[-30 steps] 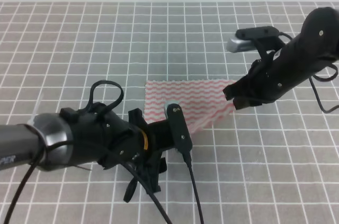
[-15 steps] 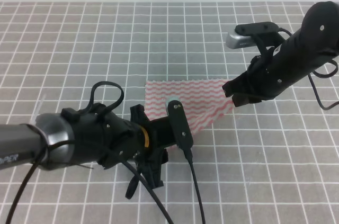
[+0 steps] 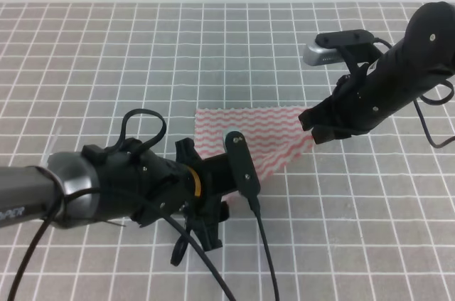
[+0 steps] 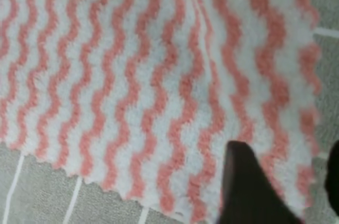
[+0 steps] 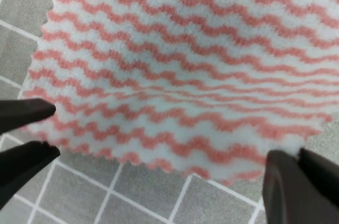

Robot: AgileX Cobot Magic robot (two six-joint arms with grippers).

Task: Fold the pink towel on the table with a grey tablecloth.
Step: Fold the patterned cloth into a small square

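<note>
The pink towel (image 3: 249, 130) lies on the table with a grey tablecloth (image 3: 106, 66), its right corner raised off the cloth. My right gripper (image 3: 313, 137) is shut on that corner; in the right wrist view its fingers (image 5: 280, 181) press together over the zigzag edge of the towel (image 5: 185, 49). The left gripper (image 4: 288, 150) stands at the near left corner of the towel (image 4: 132, 75), fingers astride the edge with a visible gap. From the right wrist view the left gripper (image 5: 55, 131) shows the same gap. In the exterior view the left wrist hides that corner.
The left arm (image 3: 106, 187) and its cables (image 3: 259, 244) cover the near part of the grid cloth. The right arm (image 3: 405, 66) and its wrist camera (image 3: 341, 48) hang over the right side. A white wall borders the table's far edge.
The right gripper has risen slightly with the towel's right corner, lifting that edge. The left wrist has shifted a little toward the far right.
</note>
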